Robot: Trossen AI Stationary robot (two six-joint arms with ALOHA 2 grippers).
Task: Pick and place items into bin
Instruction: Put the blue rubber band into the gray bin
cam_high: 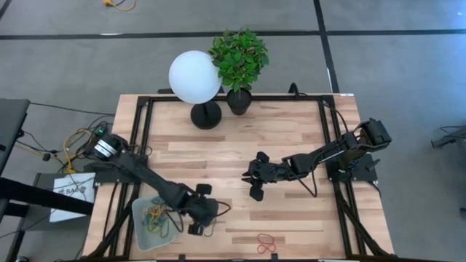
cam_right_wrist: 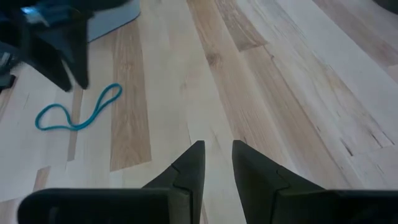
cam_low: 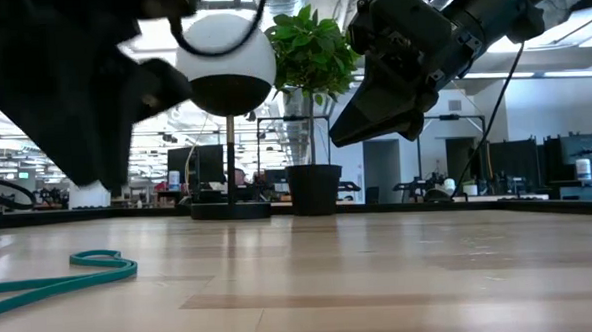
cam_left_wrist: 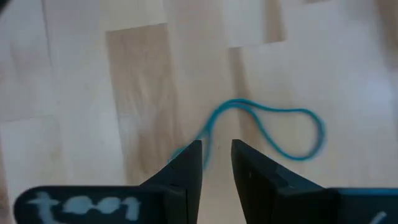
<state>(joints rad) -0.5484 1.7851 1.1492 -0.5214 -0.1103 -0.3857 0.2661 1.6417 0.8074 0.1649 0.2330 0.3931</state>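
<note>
You see a teal rubber-band loop (cam_left_wrist: 273,127) on pale and tan wood planks of the table (cam_high: 291,138), red loops (cam_high: 266,242) near its front edge, yellow and green loops in the pale translucent bin (cam_high: 140,231), a white globe lamp (cam_high: 194,76), a green plant (cam_high: 239,57)

I'm seeing a pale wooden table (cam_high: 291,138) carrying a globe lamp (cam_high: 195,78), a potted plant (cam_high: 239,58), the bin (cam_high: 143,236) holding rubber bands, a teal band (cam_right_wrist: 78,111) and a red band (cam_high: 266,242) lying loose.
</note>
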